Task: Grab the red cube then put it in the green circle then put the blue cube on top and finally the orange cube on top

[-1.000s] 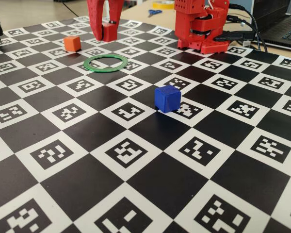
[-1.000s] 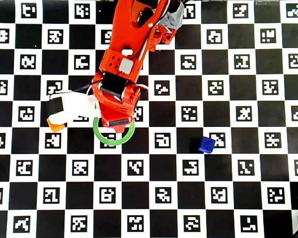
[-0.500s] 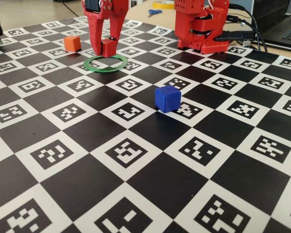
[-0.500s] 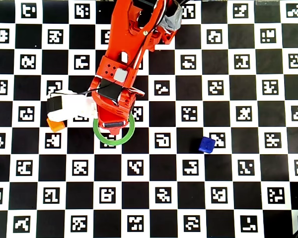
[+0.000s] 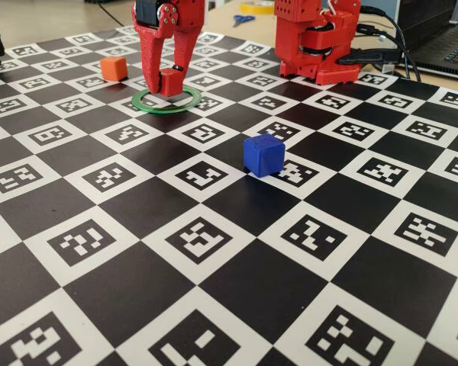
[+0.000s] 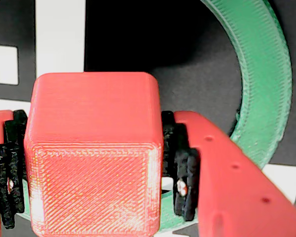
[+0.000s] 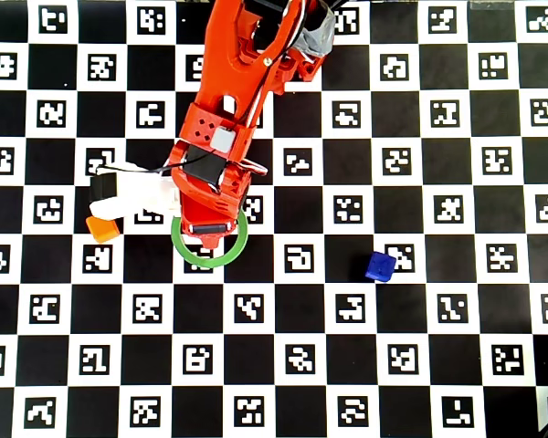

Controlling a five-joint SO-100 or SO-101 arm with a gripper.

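Observation:
My gripper (image 5: 169, 82) is shut on the red cube (image 5: 171, 81) and holds it low inside the green circle (image 5: 148, 105) at the back left of the board. I cannot tell whether the cube touches the board. In the wrist view the red cube (image 6: 93, 153) fills the space between the black finger pads (image 6: 185, 168), with the green circle (image 6: 266, 74) curving behind and under it. The orange cube (image 5: 114, 68) sits left of the circle. The blue cube (image 5: 262, 155) sits mid-board, to the right. In the overhead view the arm hides the red cube; the green circle (image 7: 241, 239), orange cube (image 7: 103, 227) and blue cube (image 7: 379, 266) show.
The board is a black-and-white checker mat with marker squares (image 5: 214, 236). My red arm base (image 5: 317, 42) stands at the back right with cables and a laptop (image 5: 443, 38) beside it. Scissors (image 5: 243, 19) lie behind the mat.

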